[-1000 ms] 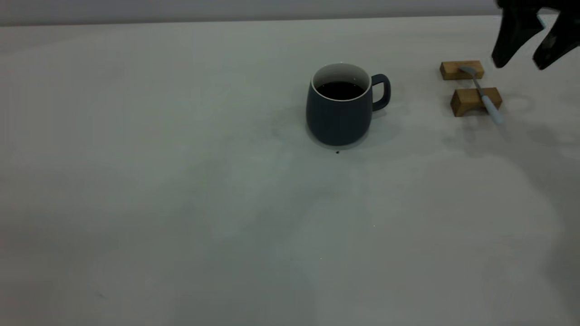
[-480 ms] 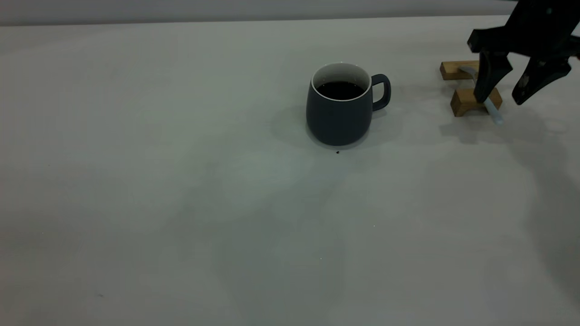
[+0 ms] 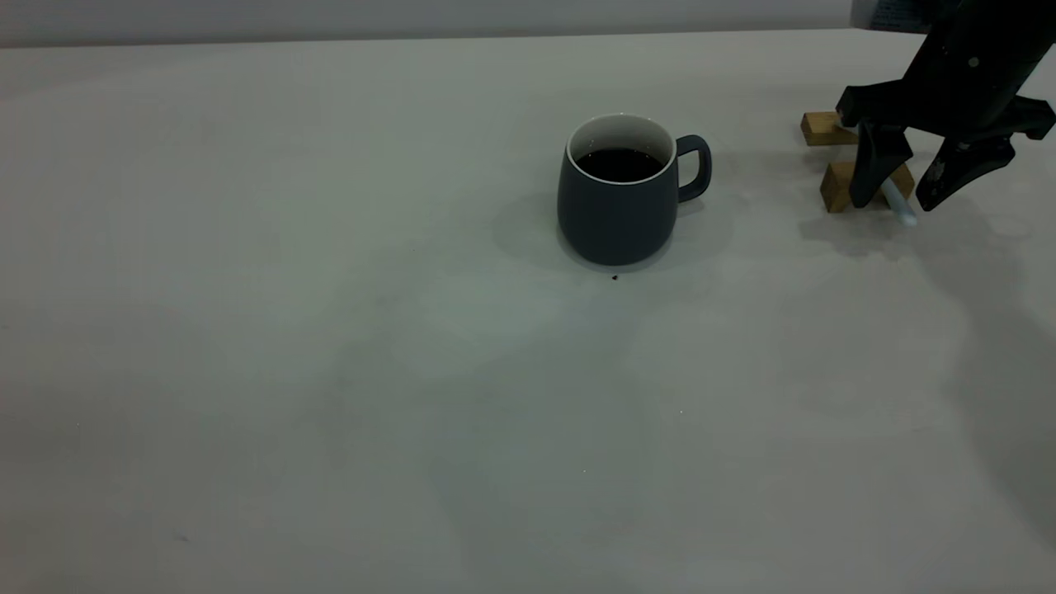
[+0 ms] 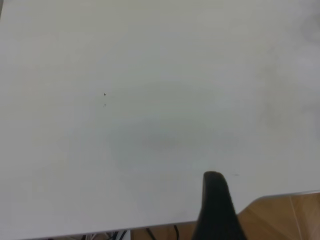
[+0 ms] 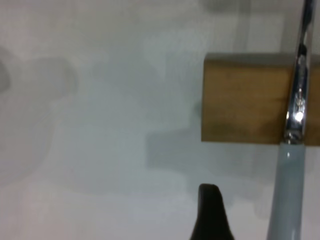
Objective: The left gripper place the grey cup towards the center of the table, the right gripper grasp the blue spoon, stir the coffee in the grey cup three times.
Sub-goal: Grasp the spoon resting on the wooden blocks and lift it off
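Off-white and matte, the table (image 3: 330,371) fills the near part of the exterior view, marked only by a tiny dark speck (image 3: 614,277). Just behind that speck stands the grey cup (image 3: 617,206), upright, well off to the left of the right end effector (image 3: 895,205). Its body is a rounded dark blue-grey, its inside white under a thin pale rim, and its loop handle points toward the right end effector. Coffee (image 3: 620,163) lies inside it as a flat black surface.

At the right edge, the right end effector hangs low over the table with its two dark fingers spread apart, one on each side of the blue spoon (image 3: 899,206). Only the pale light-blue handle tip shows between them in the exterior view. In the right wrist view the spoon's grey metal neck lies across the nearer wooden block (image 5: 247,100), and the pale handle runs on beyond the block's edge, beside one dark fingertip (image 5: 210,212) that is not touching it. A second wooden block (image 3: 825,129) sits farther back, partly hidden behind the end effector.

The left end effector appears only in its own wrist view, as one dark finger (image 4: 216,207) above bare table near the table's edge; whether it is apart or together cannot be told.
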Robot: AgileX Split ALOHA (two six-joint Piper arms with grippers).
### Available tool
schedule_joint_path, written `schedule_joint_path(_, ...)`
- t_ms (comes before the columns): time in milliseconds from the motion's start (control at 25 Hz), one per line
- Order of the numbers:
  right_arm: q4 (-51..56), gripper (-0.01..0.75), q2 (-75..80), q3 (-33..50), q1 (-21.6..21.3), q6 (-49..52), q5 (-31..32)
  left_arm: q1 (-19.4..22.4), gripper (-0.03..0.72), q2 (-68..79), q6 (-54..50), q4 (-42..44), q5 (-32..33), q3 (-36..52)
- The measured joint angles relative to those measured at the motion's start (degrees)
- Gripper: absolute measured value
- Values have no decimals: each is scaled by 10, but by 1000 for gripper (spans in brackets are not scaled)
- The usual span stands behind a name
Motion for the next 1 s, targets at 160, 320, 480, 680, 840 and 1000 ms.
schedule_joint_path(160, 0, 592, 12, -2, 0, 0, -4, 0, 585, 0, 0, 0, 0, 0)
schedule_joint_path(320, 0, 592, 27, -6, 0, -1, -6, 0, 585, 0, 0, 0, 1, 0)
schedule_joint_path(480, 0, 574, 31, -7, 0, -1, -12, 0, 585, 0, 0, 0, 0, 0)
schedule_joint_path(680, -1, 379, 31, -7, 0, -1, -17, 0, 585, 0, 0, 0, 0, 0)
schedule_joint_path(840, -3, 114, 30, -7, 0, -1, -17, 0, 585, 0, 0, 0, 0, 0)
schedule_joint_path(1000, -22, 118, 11, -7, 0, -1, -4, 0, 585, 0, 0, 0, 0, 0)
